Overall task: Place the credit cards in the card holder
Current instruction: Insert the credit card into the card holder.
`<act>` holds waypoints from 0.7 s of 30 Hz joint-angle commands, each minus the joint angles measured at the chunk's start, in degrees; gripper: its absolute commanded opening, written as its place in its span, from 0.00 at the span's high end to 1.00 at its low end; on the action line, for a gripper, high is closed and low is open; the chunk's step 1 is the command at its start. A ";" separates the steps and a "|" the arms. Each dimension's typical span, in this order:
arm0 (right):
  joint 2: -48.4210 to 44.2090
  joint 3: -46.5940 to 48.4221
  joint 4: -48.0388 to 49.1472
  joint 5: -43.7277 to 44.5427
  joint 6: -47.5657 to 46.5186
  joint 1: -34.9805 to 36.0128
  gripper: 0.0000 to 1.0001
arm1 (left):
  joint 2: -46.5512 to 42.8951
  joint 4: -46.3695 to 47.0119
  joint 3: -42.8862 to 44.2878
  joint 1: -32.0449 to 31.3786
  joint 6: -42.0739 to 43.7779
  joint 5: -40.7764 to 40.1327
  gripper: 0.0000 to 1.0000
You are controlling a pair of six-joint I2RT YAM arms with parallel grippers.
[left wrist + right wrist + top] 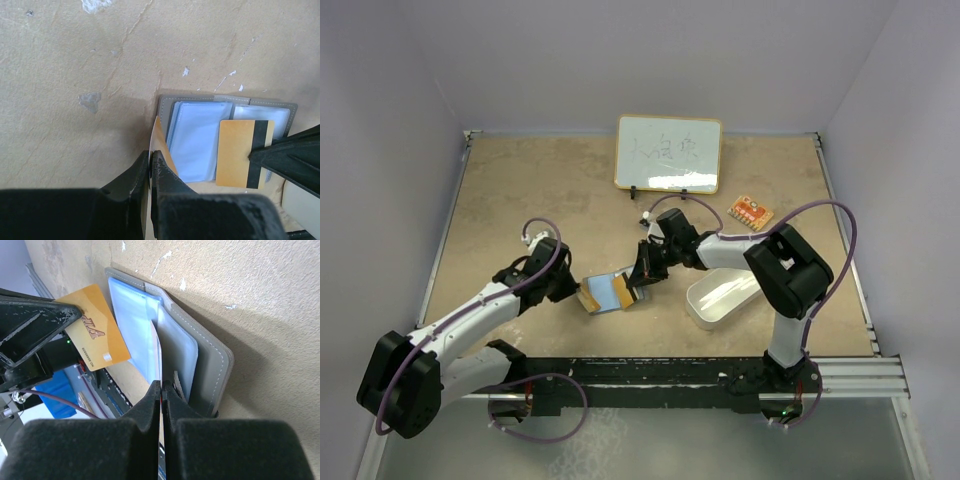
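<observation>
The grey card holder (165,102) lies open on the table, its light-blue clear sleeves (197,140) facing up; it also shows in the right wrist view (212,360) and the top view (617,291). My left gripper (577,290) (151,159) is shut on an orange-gold credit card (95,327), held at the holder's left edge. My right gripper (642,274) (161,388) is shut on a second credit card, seen edge-on (159,355) over the sleeves. In the left wrist view that card (240,152) shows an orange-gold face with a black stripe.
A white oblong tray (720,297) sits right of the holder, under the right arm. A small whiteboard (668,153) stands at the back. A small orange-red packet (750,211) lies at the back right. Both arms meet over the table's middle.
</observation>
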 commanded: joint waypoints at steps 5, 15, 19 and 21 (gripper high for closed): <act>1.40 1.52 -0.22 0.06 -0.75 -0.05 1.00 | -0.58 -2.47 1.85 0.47 0.78 -4.56 1.00; 2.60 1.97 1.66 0.87 0.03 -0.09 1.00 | 0.37 -0.50 0.49 0.47 0.87 -2.19 1.00; 2.59 1.69 1.88 1.87 -0.13 -0.14 1.00 | 0.61 0.16 0.07 0.45 0.70 -1.56 1.00; 2.77 1.43 2.45 2.29 0.16 -0.13 1.00 | 0.67 0.31 0.16 0.47 0.68 -1.17 1.00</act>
